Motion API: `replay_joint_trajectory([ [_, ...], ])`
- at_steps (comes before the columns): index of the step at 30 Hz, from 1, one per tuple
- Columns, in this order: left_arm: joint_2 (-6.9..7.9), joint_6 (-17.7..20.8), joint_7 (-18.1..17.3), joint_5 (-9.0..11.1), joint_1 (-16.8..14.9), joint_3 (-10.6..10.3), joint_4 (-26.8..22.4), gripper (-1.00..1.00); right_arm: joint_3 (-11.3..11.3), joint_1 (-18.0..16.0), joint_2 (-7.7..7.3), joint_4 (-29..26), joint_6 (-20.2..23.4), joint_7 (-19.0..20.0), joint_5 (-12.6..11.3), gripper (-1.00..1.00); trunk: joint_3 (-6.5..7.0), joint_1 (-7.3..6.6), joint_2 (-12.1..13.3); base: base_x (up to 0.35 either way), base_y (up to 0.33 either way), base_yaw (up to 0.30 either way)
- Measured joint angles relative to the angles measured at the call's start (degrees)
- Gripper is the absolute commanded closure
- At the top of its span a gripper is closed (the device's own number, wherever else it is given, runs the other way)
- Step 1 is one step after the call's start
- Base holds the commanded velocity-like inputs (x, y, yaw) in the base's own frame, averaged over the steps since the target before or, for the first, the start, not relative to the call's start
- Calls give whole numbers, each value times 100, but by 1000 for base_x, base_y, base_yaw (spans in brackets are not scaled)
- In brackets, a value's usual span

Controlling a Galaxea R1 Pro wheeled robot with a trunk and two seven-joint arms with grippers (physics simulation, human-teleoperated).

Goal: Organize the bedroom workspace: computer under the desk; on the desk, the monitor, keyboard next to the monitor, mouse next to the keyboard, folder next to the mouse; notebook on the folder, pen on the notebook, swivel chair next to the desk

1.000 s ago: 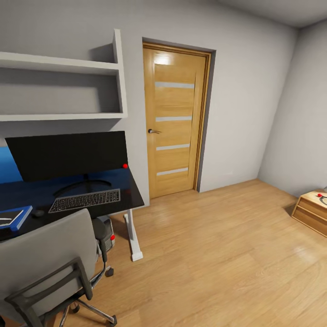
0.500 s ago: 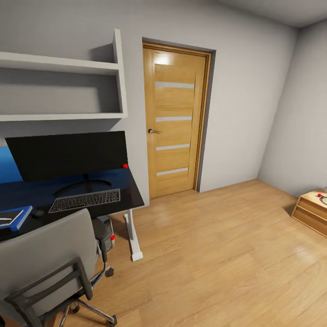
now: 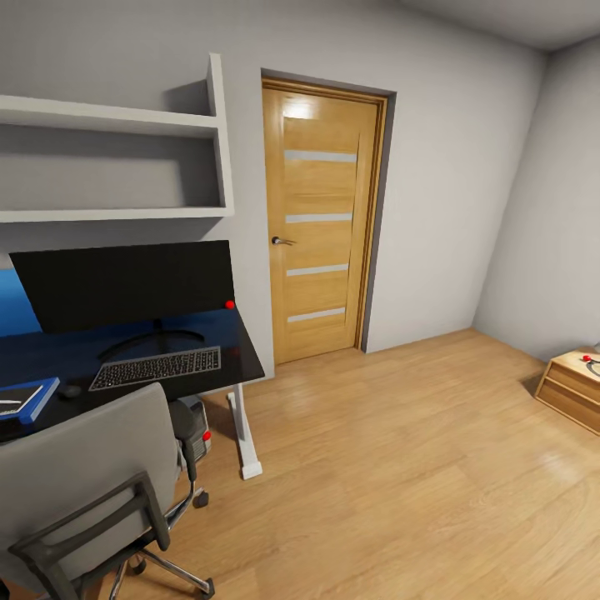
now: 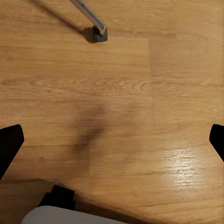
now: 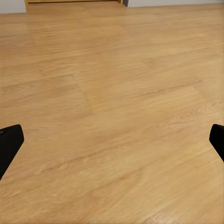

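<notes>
The glossy black desk [image 3: 239, 357] stands at the left of the head view under the wall shelves. The wide black monitor [image 3: 125, 283] is on it, with the keyboard [image 3: 156, 367] in front and the small dark mouse [image 3: 69, 390] just left of the keyboard. At the picture's left edge lies the blue folder [image 3: 43, 395] with the grey notebook [image 3: 12, 401] on top; a thin line on it may be the pen. The grey swivel chair [image 3: 83, 467] stands at the desk front. The computer [image 3: 200, 446] sits under the desk. My left gripper [image 4: 112, 144] and right gripper [image 5: 112, 144] hang open over the wood floor.
An oak door [image 3: 321, 225] is shut in the back wall, right of the desk. A low oak cabinet [image 3: 575, 387] stands at the far right. A chrome chair leg with castor [image 4: 95, 29] lies beyond my left gripper. Wood floor stretches to the right.
</notes>
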Motion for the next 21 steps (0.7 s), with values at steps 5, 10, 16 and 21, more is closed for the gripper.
replay_joint_trajectory([
  [5, 0, 0, 0, 0, 0, 0, 0, -100, 2, 0, 0, 0, 0, 0, 0, -100, 0, 0, 0, 0, 0, 0],
  [10, 0, 0, 0, 0, 0, 0, 0, -100, 2, 1, 0, 0, 0, 0, 0, -100, 0, 0, 0, 0, 0, 0],
  [16, 0, 0, 0, 0, 0, 0, 0, -100, 2, 1, 0, 0, 0, 0, 0, -100, 0, 0, 0, 0, 0, 0],
  [21, 0, 0, 0, 0, 0, 0, 0, -100, 1, 1, 0, 0, 0, 0, 0, -100, 0, 0, 0, 0, 0, 0],
])
